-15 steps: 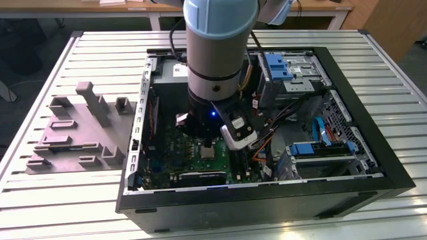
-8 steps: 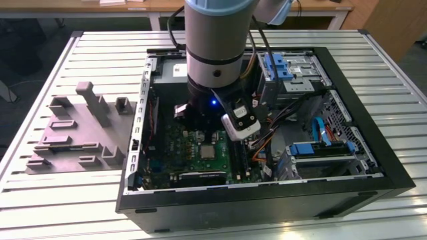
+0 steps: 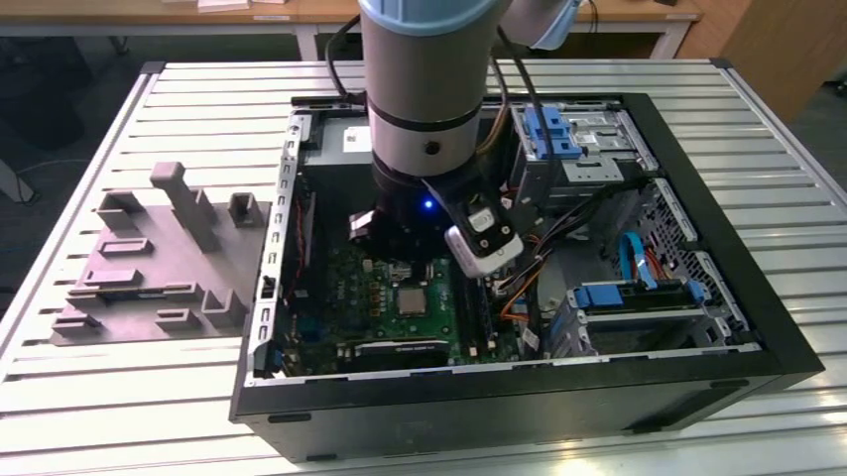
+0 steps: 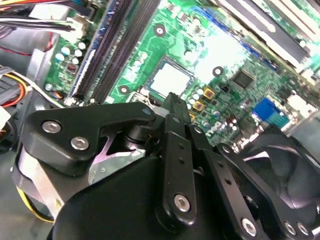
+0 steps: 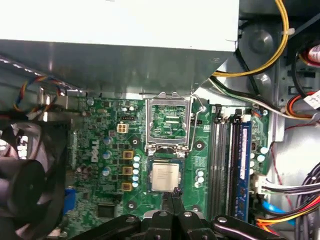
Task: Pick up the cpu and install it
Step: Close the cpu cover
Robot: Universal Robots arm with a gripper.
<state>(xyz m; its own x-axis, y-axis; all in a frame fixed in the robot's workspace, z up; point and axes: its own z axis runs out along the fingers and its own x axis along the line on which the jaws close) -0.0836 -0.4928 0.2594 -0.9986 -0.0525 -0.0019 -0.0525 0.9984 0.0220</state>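
Black gripper [image 5: 172, 200] fingers pressed together with nothing between them, tips just beside the cpu's [image 5: 164, 177] near edge. Cpu lies flat in the socket on the green board [image 5: 105, 150], socket's metal frame [image 5: 168, 122] hinged open beyond it. Fan [image 5: 27, 175] to one side, memory slots [image 5: 227, 165] to the other; grey tray [image 3: 153, 263] outside the case [image 3: 741, 288], at the exterior view's left.

cpu [image 4: 171, 79] partly behind the gripper [image 4: 172, 102] in the second wrist view, fan [image 5: 27, 175] cropped
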